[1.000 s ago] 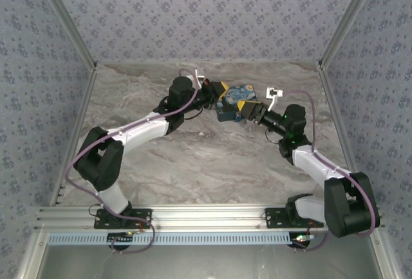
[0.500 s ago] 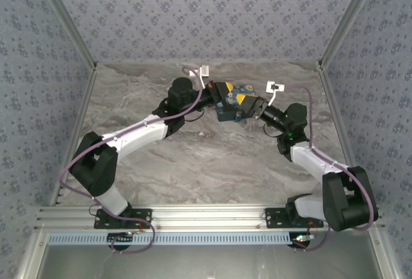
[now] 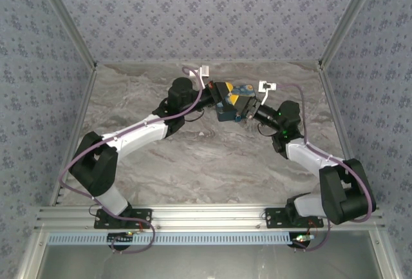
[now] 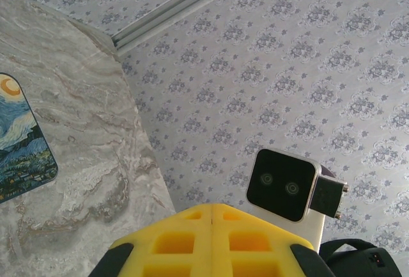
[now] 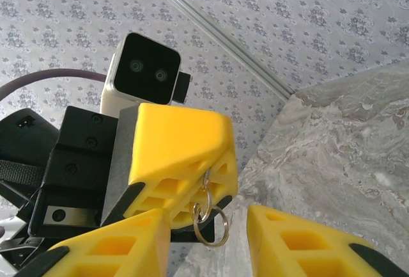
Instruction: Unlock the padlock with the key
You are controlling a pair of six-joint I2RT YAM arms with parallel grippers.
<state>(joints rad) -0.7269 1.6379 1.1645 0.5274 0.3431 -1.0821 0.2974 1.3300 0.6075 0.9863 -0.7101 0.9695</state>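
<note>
Marble table point(image 3: 193, 156) is carrying a painted box point(image 4: 19, 142); left gripper point(image 4: 211, 210) is pinching a key ring point(image 5: 211, 221), right gripper point(image 5: 208, 218) standing spread.

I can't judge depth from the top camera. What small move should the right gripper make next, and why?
Probably close the right gripper gently. In its wrist view the key ring hangs from the shut left gripper, seen in the gap between the open yellow fingers, so closing should catch it.
</note>
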